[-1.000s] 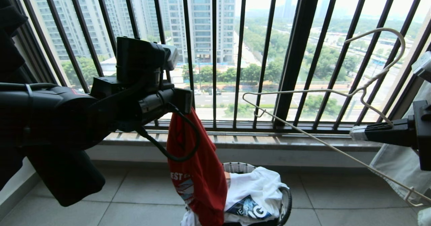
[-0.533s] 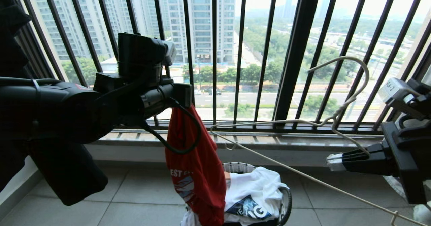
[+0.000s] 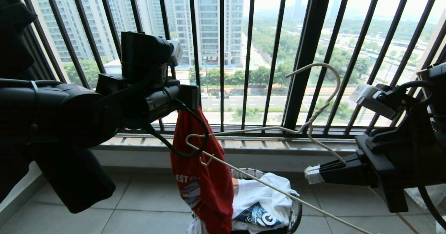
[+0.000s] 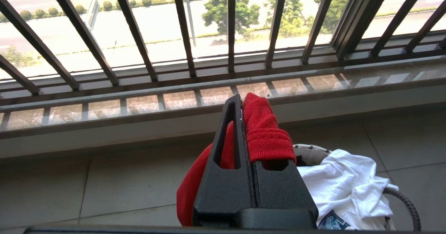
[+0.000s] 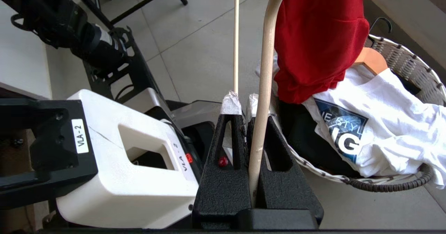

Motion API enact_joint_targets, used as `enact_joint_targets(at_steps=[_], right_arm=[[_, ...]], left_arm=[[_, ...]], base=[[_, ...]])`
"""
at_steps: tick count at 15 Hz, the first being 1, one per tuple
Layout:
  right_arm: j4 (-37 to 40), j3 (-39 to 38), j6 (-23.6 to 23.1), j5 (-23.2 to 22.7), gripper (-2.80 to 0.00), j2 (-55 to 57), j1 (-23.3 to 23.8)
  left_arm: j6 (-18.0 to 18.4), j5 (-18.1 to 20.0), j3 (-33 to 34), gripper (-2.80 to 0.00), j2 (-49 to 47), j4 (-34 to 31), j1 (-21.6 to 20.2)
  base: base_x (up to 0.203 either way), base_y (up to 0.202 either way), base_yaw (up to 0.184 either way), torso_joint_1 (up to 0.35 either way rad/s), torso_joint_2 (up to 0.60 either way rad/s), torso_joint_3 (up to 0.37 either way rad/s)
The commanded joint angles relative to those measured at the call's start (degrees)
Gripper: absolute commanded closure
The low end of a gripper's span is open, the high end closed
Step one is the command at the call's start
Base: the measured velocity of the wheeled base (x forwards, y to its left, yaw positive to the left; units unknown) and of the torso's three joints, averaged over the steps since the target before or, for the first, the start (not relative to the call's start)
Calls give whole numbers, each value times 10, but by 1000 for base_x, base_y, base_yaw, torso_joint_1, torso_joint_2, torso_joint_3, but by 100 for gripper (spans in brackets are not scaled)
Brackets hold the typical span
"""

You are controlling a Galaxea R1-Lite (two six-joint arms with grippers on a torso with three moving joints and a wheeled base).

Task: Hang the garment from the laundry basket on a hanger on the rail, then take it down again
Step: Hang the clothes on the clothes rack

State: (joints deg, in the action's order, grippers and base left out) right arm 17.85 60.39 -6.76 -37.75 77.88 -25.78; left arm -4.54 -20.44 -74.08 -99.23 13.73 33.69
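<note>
Two arms are raised before the black window railing [image 3: 306,52]. The left gripper [image 4: 244,122] is clamped on a bunched fold of the red T-shirt [image 3: 204,185], which hangs straight down, its long axis vertical, its lower end over the round laundry basket [image 5: 400,63] on the tiled floor [image 3: 139,206]. The right gripper [image 5: 240,105] is closed on one sloping side of the cream wire hanger [image 3: 278,129], hook up; the hanger's long bar slants, its far end touching or just in front of the shirt

"VLA-2" on white housing [image 5: 118,157]; "EST" on red garment [image 3: 205,185].
</note>
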Motion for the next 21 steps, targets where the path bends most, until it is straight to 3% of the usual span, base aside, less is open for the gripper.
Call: enact_joint_targets(at_steps=[1, 4, 9, 13, 21], right_arm=[[-37, 0, 51, -2, 0, 11, -7], [-75, 0, 95, -2, 0, 27, -10], [-107, 0, 126, 0, 0, 63, -13], [-114, -1, 126, 9, 0, 68, -11], [-124, 0, 124, 54, 0, 82, -10]], left_arm=[[-4, -1, 2, 0, 6, -4, 11], [-10, -3, 4, 0, 27, -24, 38], [-14, -4, 3, 0, 33, -25, 41], [-14, -30, 2, 0, 33, -20, 38], [-13, -28, 3, 0, 38, -22, 32]], base=[[0, 0, 0, 0, 0, 0], [0, 0, 0, 0, 0, 0], [0, 0, 0, 0, 0, 0], [0, 0, 0, 0, 0, 0], [0, 0, 0, 0, 0, 0]])
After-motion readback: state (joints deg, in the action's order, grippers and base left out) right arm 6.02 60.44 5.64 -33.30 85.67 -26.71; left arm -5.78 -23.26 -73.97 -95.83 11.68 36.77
